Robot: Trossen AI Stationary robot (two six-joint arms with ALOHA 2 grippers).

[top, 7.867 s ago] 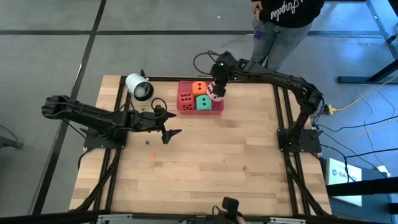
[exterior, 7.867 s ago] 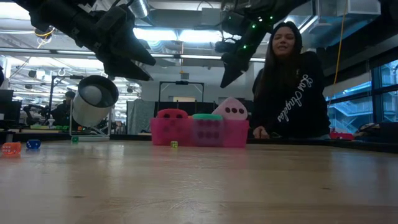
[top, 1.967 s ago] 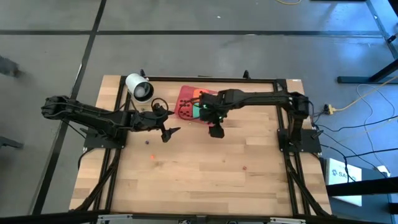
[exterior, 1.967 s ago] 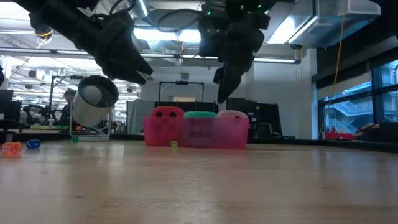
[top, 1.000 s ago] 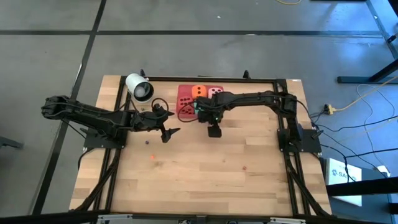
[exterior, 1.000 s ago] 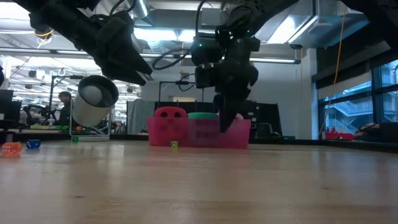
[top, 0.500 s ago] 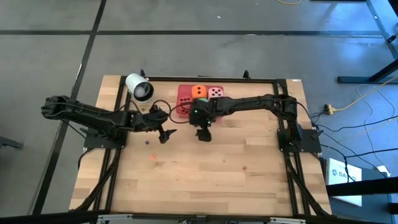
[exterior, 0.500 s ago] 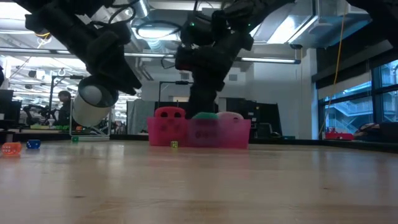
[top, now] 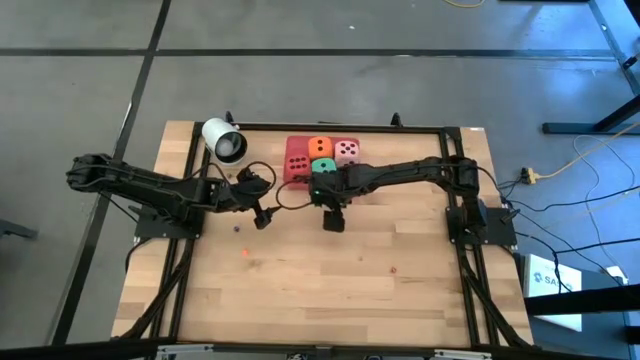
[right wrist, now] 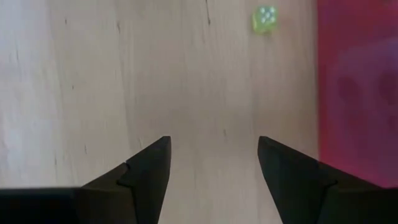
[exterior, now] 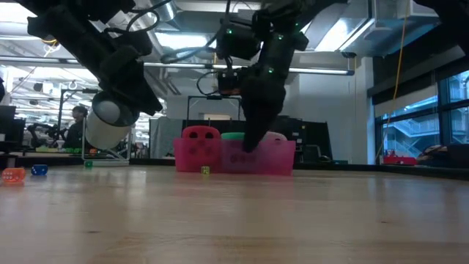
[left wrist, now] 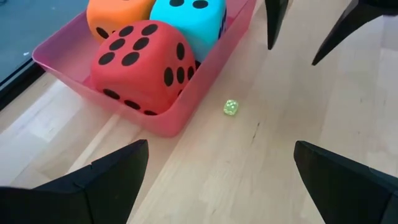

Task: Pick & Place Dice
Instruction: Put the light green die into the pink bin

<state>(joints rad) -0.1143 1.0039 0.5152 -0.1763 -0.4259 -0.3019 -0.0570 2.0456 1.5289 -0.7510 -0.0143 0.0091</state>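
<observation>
Wooden tabletop point(top: 330, 270), with red point(top: 297, 160), orange point(top: 321, 147), green point(top: 323, 166) and pink dice point(top: 347, 151) now all in the tray point(left wrist: 205, 84) at the far edge; right gripper point(top: 334, 219) just withdrawn nearward, fingers parted and empty; left gripper point(top: 262, 213) waiting wide open nearby.

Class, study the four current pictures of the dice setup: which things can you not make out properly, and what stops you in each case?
- Light pink die: low view, right arm covers most of it.
- Orange die: left wrist view, cut by the picture's edge.
- Tiny yellow-green die: high view, too small to find.
- Pink tray: right wrist view, blurred, contents unreadable.
</observation>
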